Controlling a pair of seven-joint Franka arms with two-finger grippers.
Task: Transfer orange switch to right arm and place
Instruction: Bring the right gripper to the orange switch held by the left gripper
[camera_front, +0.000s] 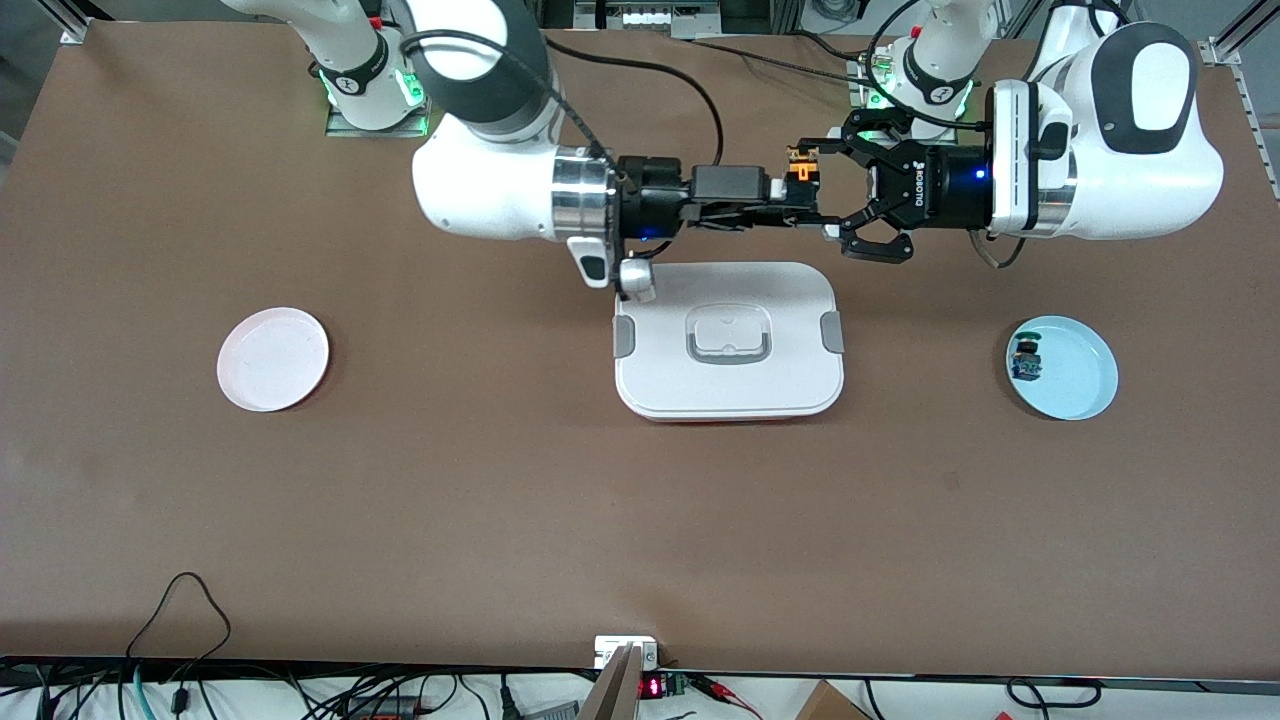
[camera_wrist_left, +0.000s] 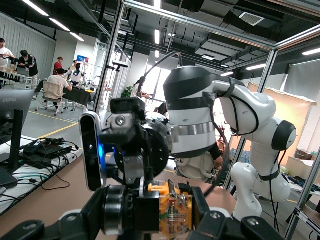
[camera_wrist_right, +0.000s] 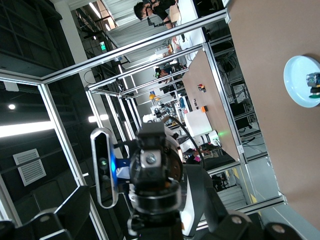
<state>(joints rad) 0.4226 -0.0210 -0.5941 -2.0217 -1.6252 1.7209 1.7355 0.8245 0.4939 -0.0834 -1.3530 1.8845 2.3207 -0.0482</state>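
The orange switch (camera_front: 800, 171) is up in the air over the bare table, just past the white container's edge on the robots' side. My left gripper (camera_front: 811, 186) is shut on it lengthwise, one finger on the capped end and one on the orange end. In the left wrist view the switch (camera_wrist_left: 175, 212) shows its silver ring, black body and orange block between my left fingers (camera_wrist_left: 202, 207). My right gripper (camera_front: 805, 207) faces the left one, its fingers open above and below the switch's black body. In the right wrist view the switch (camera_wrist_right: 155, 202) sits between them with gaps on both sides.
A white lidded container (camera_front: 728, 395) lies at mid-table, nearer the front camera than the grippers. A pale blue plate (camera_front: 1085, 385) toward the left arm's end holds the green-capped blue switch (camera_front: 1025, 360). A pale pink plate (camera_front: 272, 358) lies toward the right arm's end.
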